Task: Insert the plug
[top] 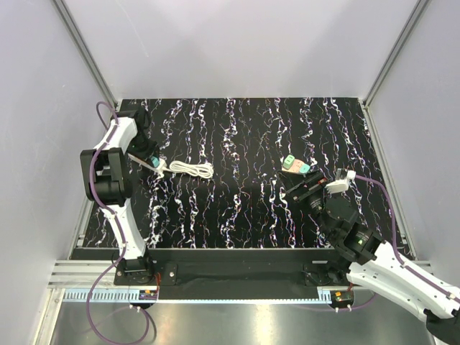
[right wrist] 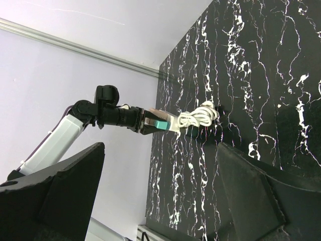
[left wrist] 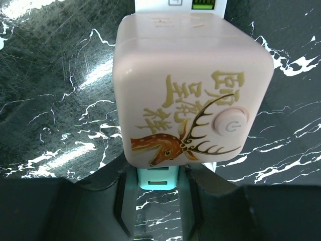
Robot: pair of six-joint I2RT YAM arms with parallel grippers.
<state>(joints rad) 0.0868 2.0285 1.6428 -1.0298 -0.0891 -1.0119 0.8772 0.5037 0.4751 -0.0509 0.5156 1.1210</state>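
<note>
The left gripper (left wrist: 157, 185) has its jaws clenched on the teal base (left wrist: 155, 175) of a pink cube adapter (left wrist: 190, 85), held low over the far-left part of the worktop (top: 244, 215). A white power strip lies under the cube and shows past its far face; whether the cube is seated cannot be told. The coiled white cable (top: 191, 169) lies just right of the cube, in line with the jaws' axis. The right gripper (top: 305, 188), jaws released wide, stands well apart beside a small pastel block (top: 295, 164). The left arm is judged nearer the plug.
</note>
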